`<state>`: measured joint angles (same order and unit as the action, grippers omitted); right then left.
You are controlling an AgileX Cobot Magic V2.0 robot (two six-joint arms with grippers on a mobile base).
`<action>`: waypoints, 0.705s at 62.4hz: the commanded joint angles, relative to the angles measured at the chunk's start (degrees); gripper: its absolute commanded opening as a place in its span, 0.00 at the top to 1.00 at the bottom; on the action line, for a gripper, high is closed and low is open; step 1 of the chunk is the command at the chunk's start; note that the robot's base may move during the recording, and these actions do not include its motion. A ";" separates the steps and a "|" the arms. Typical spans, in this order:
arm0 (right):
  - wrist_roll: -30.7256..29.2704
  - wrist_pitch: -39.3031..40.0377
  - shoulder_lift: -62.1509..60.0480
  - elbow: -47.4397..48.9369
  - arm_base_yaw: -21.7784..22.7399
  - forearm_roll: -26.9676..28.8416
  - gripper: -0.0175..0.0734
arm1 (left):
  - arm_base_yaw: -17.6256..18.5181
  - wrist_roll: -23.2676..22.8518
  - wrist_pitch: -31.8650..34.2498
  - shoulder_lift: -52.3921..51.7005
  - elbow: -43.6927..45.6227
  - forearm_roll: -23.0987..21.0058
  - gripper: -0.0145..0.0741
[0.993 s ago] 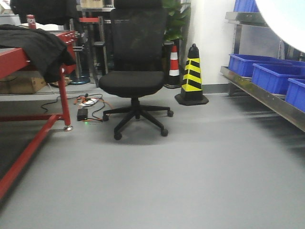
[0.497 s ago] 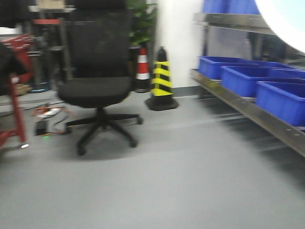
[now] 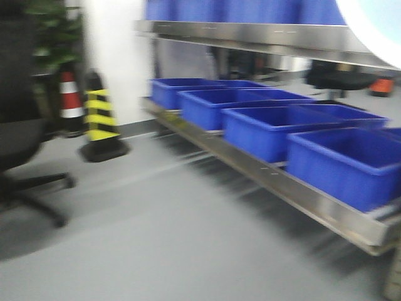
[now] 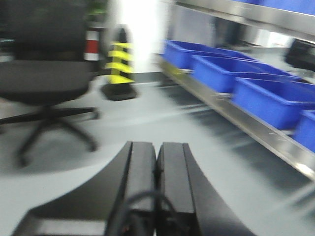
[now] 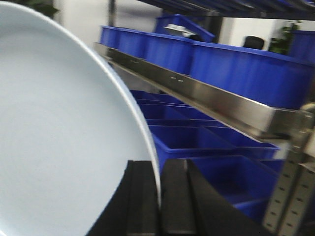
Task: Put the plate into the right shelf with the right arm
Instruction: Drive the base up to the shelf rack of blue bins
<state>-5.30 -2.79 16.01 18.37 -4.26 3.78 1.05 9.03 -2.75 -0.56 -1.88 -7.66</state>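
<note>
Right gripper [image 5: 158, 196] pinching the plate [image 5: 59, 137] by its rim!
Plate's tilted up on edge, near the right shelf [image 5: 216, 101] and its blue crates [image 5: 236, 69]; left gripper [image 4: 157, 167], jaws pressed together, above grey floor [image 4: 147, 118], office chair [image 4: 44, 78] and striped cone [image 4: 120, 69] beyond.

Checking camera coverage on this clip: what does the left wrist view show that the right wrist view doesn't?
Only the left wrist view shows the left gripper, shut and empty, plus the office chair, the striped cone and grey floor. Only the right wrist view shows the white plate, its edge clamped in the right gripper, and a perforated post of the shelf. Both show the steel shelf with its blue crates.
</note>
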 commanded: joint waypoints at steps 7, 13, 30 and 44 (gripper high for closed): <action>-0.29 5.32 0.39 1.80 0.33 -0.24 0.75 | 0.11 -0.40 5.16 -0.59 -0.59 -0.47 0.98; -0.29 5.32 0.39 1.80 0.33 -0.24 0.75 | 0.11 -0.40 5.16 -0.59 -0.59 -0.47 0.98; -0.29 5.32 0.39 1.80 0.33 -0.24 0.75 | 0.11 -0.40 5.16 -0.59 -0.59 -0.47 0.98; -0.29 5.32 0.39 1.80 0.33 -0.24 0.75 | 0.11 -0.40 5.16 -0.59 -0.59 -0.47 0.98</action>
<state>-5.30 -2.79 16.01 18.37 -4.26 3.78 1.05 9.03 -2.75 -0.56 -1.88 -7.66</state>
